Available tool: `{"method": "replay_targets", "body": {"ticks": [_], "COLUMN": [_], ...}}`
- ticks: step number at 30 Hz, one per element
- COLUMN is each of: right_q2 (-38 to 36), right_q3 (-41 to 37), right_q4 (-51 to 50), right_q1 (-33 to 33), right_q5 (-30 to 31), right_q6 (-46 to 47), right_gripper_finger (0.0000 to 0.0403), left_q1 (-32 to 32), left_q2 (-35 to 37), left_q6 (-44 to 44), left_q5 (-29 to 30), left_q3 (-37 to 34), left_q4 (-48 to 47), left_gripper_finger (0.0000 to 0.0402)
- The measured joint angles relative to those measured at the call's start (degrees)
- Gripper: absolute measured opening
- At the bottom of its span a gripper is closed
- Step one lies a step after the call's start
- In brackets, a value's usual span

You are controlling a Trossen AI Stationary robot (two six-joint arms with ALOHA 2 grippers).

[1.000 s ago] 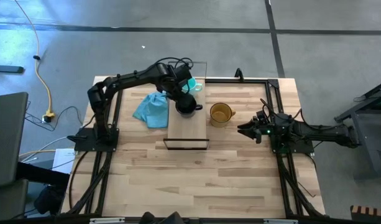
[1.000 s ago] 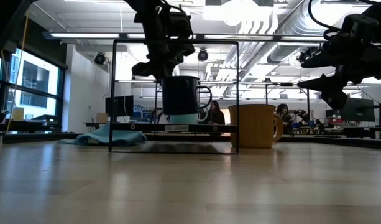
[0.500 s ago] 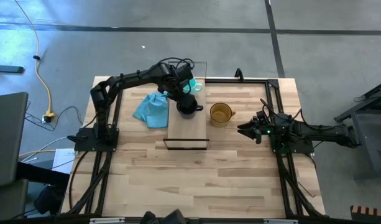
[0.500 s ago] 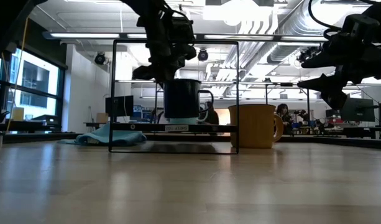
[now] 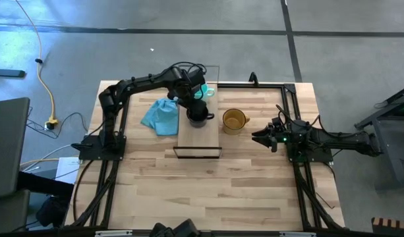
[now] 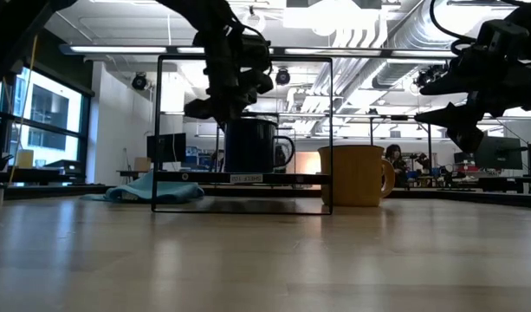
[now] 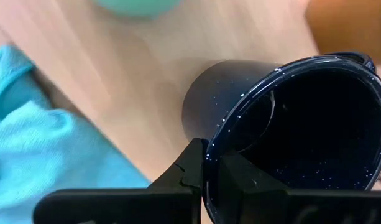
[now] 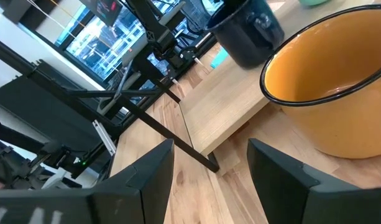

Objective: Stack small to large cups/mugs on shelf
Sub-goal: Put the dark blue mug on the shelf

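Observation:
The black mug (image 5: 198,112) (image 6: 250,146) stands upright on the shelf (image 5: 200,137), a light-wood plank in a thin black wire frame (image 6: 243,59). My left gripper (image 5: 191,101) (image 7: 207,167) comes down on it from above and is shut on its rim. The small teal mug (image 5: 207,90) (image 7: 137,5) stands at the plank's far end. On the table just right of the plank stands the amber mug (image 5: 233,120) (image 6: 356,173). My right gripper (image 5: 261,137) (image 8: 212,180) waits open to the right of that mug, holding nothing. My left gripper pinches the black mug's rim wall (image 7: 207,149) with one finger (image 7: 240,183) inside the mug and the other outside, on the side away from the handle (image 6: 285,152). The fingers point steeply down. The mug's bottom is down at the plank's top (image 6: 248,172).
A crumpled light blue cloth (image 5: 161,115) (image 7: 28,143) lies on the table left of the shelf. Black frame rails (image 5: 294,99) run along the table's sides. The near half of the wooden tabletop (image 5: 208,191) is bare wood.
My left gripper has sunk, still shut on the black mug, and the mug has come down from a little above the plank to the plank's top, staying upright. The teal mug, which showed below it in the low view, is now hidden behind it.

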State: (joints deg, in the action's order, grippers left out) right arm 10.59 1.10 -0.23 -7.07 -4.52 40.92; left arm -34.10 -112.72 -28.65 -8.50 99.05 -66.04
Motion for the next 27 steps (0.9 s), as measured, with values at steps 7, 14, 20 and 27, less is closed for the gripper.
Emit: {"method": "replay_targets", "body": {"ticks": [7,14,20,27], "right_q2": [0.02,0.02,0.02,0.02], "right_q3": [0.00,0.00,0.00,0.00], "right_q4": [0.00,-0.02,-0.02,-0.02], "right_q1": [0.00,0.00,0.00,0.00], "right_q5": [0.05,0.29,0.40,0.38], "right_q6": [-0.43,-0.98,-1.09,-1.09], "right_gripper_finger": [0.0195,0.0195,0.0195,0.0195], "left_q1": [-0.05,-0.07,-0.07,-0.07], "left_q2": [-0.47,-0.47,-0.47,-0.47], "left_q6": [0.17,1.05,1.18,1.21], "left_q5": [-0.06,-0.10,-0.32,-0.34], "left_q3": [0.00,0.00,0.00,0.00], "left_q4": [1.37,1.19,1.20,1.20], "left_gripper_finger": [0.0006,0.0006,0.0014,0.0012]}}
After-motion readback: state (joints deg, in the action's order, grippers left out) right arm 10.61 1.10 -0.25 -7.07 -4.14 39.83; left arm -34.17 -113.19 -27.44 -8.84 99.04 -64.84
